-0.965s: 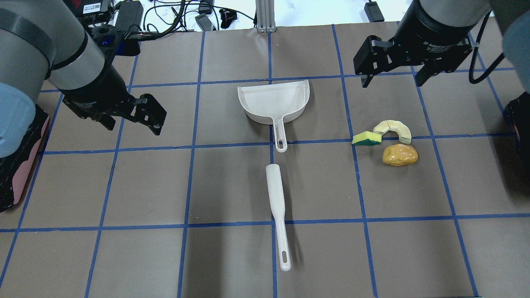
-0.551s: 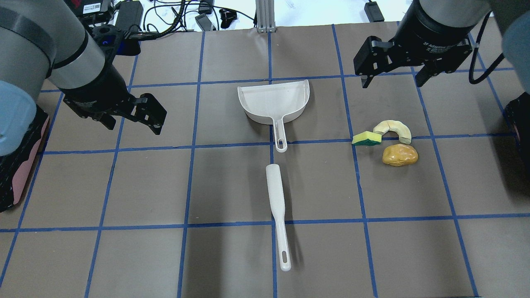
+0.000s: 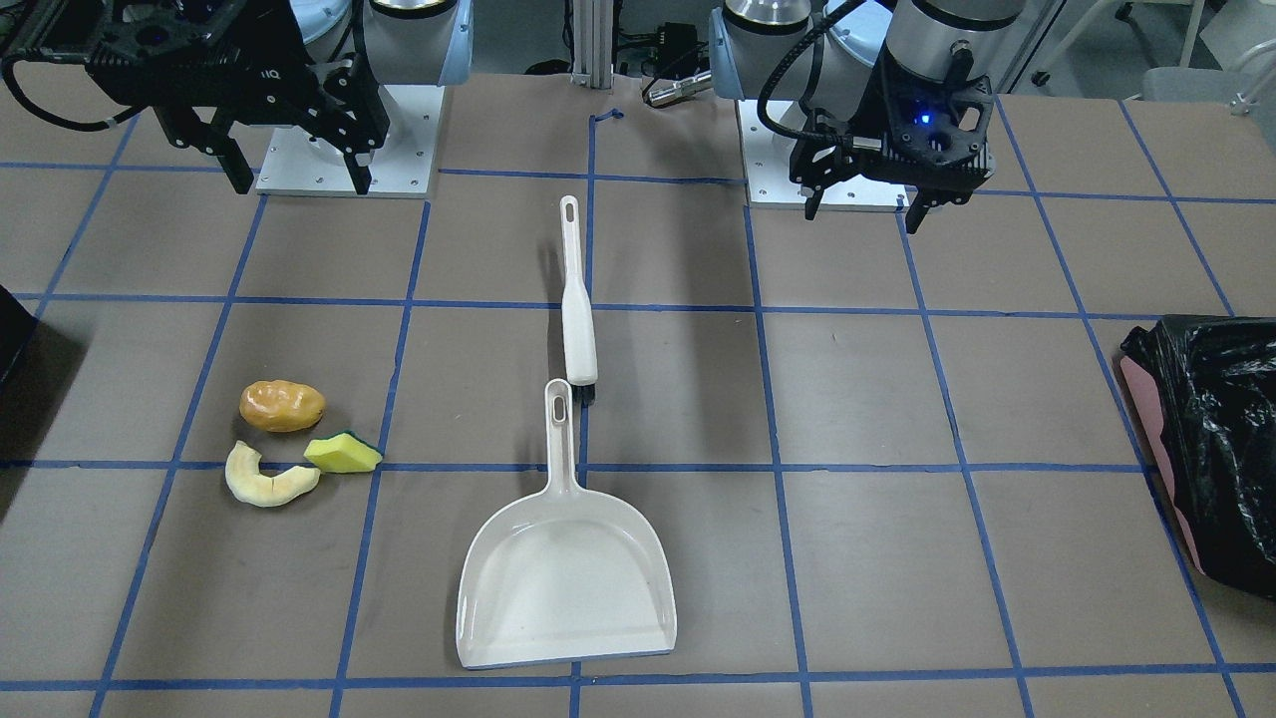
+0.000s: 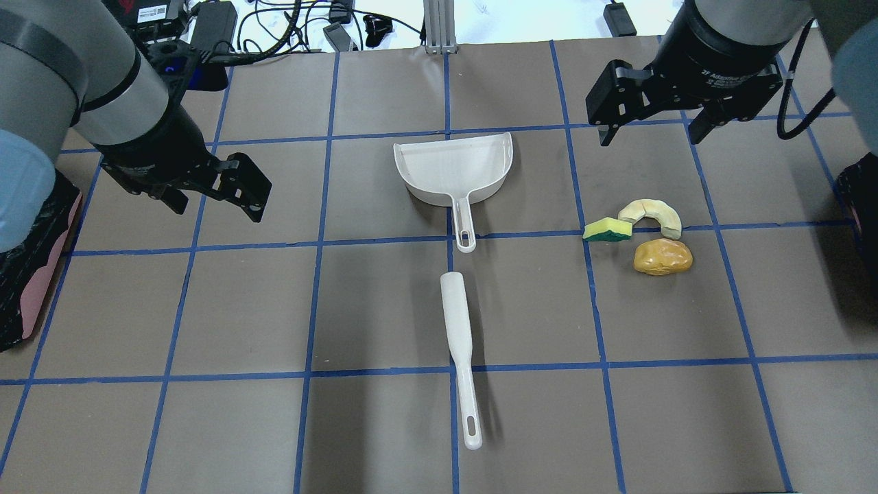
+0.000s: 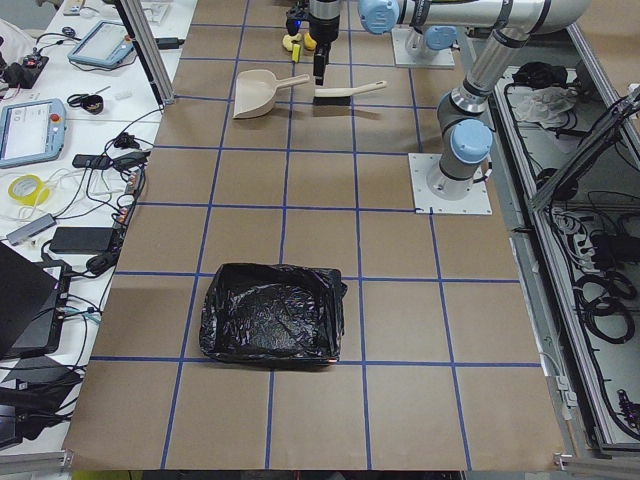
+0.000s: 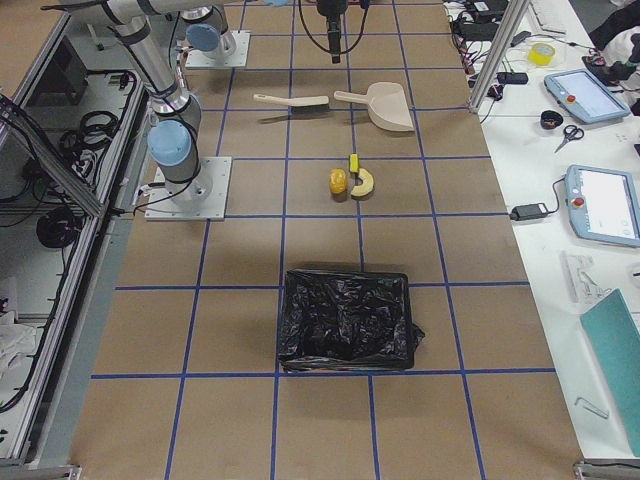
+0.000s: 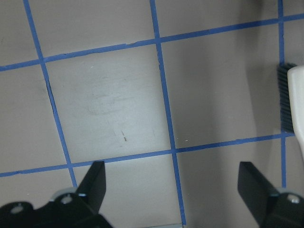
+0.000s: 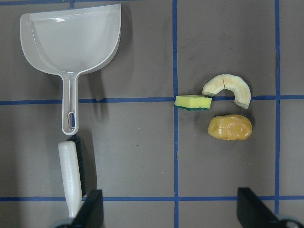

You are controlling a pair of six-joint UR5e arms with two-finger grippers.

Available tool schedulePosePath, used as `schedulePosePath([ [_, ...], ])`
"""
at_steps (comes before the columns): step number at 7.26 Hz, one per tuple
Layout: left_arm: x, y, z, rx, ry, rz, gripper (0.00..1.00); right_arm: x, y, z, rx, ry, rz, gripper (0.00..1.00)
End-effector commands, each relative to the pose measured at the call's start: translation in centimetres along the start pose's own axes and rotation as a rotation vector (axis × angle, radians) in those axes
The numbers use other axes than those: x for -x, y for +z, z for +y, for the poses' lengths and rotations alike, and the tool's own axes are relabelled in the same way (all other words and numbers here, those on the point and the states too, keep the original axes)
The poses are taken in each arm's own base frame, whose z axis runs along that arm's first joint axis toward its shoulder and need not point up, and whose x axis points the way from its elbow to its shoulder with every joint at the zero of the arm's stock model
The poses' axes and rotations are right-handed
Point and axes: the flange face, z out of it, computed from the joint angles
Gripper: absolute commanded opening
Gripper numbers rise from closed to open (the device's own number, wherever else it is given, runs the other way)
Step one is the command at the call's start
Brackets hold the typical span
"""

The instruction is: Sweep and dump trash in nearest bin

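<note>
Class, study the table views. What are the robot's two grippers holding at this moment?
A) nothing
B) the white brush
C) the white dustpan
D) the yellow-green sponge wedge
A: the left gripper and right gripper both hang open above the table, while the brush and dustpan lie untouched on it.

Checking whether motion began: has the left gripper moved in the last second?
Yes: the left gripper edged slightly left in the overhead view, away from the dustpan.
</note>
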Motion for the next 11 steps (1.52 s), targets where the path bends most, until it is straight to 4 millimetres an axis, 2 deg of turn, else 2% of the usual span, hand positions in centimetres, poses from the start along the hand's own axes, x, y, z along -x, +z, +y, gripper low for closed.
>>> schedulePosePath([
  [1,-0.5,0.7,-0.2,0.016,-0.007,-0.001,1.0,0.1,0.5,-0.3,0.01,0.012,-0.008,1.0],
  [2,-0.9,1.0,-0.3,0.023,-0.001,0.008,1.0,0.2,1.1,-0.9,0.015,0.013,-0.01,1.0],
  [3,-2.9,1.8,0.2,0.043,0.029,0.01,1.0,0.3,4.7,-3.1,0.079,0.015,-0.01,1.0],
  [4,-5.8,3.0,1.2,0.067,0.054,0.008,1.0,0.6,9.3,-6.4,0.153,0.022,-0.021,1.0],
  [5,-8.5,4.2,2.3,0.093,0.052,0.009,1.0,1.3,11.7,-7.8,0.185,0.033,-0.062,1.0],
  [6,-10.4,5.6,3.4,0.125,0.086,0.033,1.0,1.8,15.5,-9.3,0.225,0.031,-0.065,1.0],
  [7,-11.8,7.3,4.4,0.155,0.108,0.063,1.0,4.4,17.9,-10.5,0.215,0.032,-0.063,1.0],
  [8,-12.4,8.6,4.9,0.183,0.113,0.09,1.0,7.5,20.9,-10.5,0.251,0.018,-0.055,1.0],
  [9,-12.9,9.8,5.6,0.21,0.11,0.133,1.0,9.9,23.0,-11.1,0.253,0.022,-0.05,1.0],
  [10,-13.9,10.6,6.2,0.219,0.112,0.17,1.0,11.4,24.8,-11.3,0.271,0.026,-0.044,1.0],
  [11,-15.7,11.6,7.3,0.218,0.113,0.158,1.0,12.5,27.3,-10.9,0.313,0.017,-0.035,1.0],
])
